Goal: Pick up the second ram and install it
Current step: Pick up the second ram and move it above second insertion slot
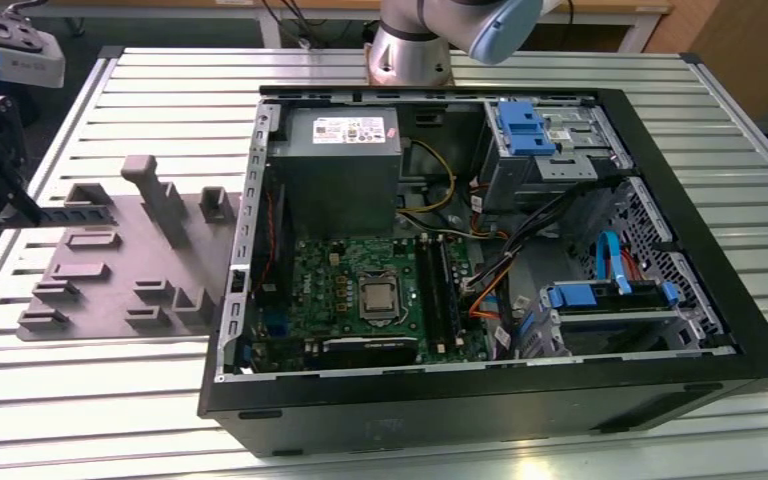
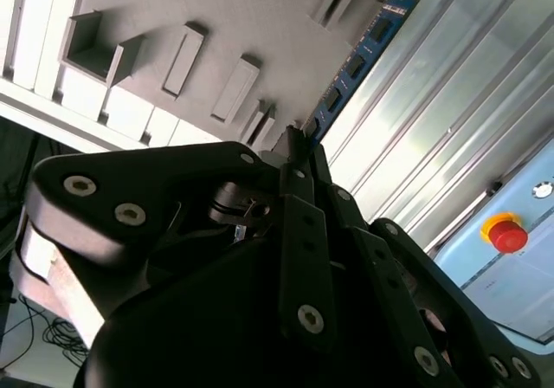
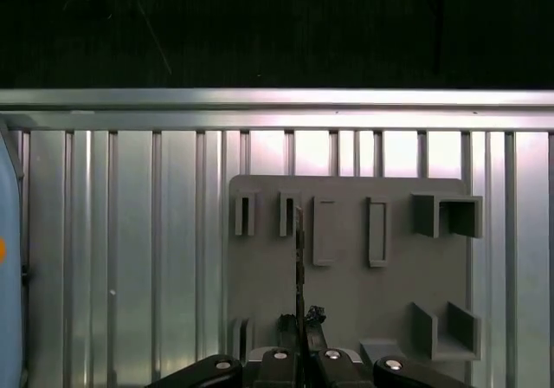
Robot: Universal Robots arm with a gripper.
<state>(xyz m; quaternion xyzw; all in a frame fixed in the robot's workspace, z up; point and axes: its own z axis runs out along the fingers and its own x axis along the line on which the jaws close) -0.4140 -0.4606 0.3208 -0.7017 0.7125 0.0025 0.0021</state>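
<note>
One thin stick, the second ram [image 1: 77, 213], is pinched near its middle by the tool [image 1: 24, 212] at the exterior view's far left, above the left edge of the slatted metal table [image 1: 91, 400]. The tool's fingers are closed on it. The stick juts level from the fingertips toward the exterior view's left and right, and its right end reaches the far left part of the gray holder plate [image 1: 104, 270]. Whether it touches the plate cannot be told.

In the second wrist view the ram [image 2: 363, 54] shows as a blue board with dark chips, running out from the tool [image 2: 299, 141] alongside the plate's edge. In the first wrist view it is seen edge-on as a thin dark line [image 3: 299, 258] rising from the tool [image 3: 300, 323] over the plate, between the plate's slotted blocks.

To the right of the holder lies the open computer case [image 1: 491, 400], well apart from the stick. Inside it, a gray power supply [image 1: 337, 150] sits at the far left and the green motherboard [image 1: 357, 290] near it, with the processor [image 1: 377, 297] and then the long black slots [image 1: 440, 290] to its right. The arm's base [image 1: 408, 55] stands beyond the case. Blue drive brackets [image 1: 531, 130] fill the case's right side.
</note>
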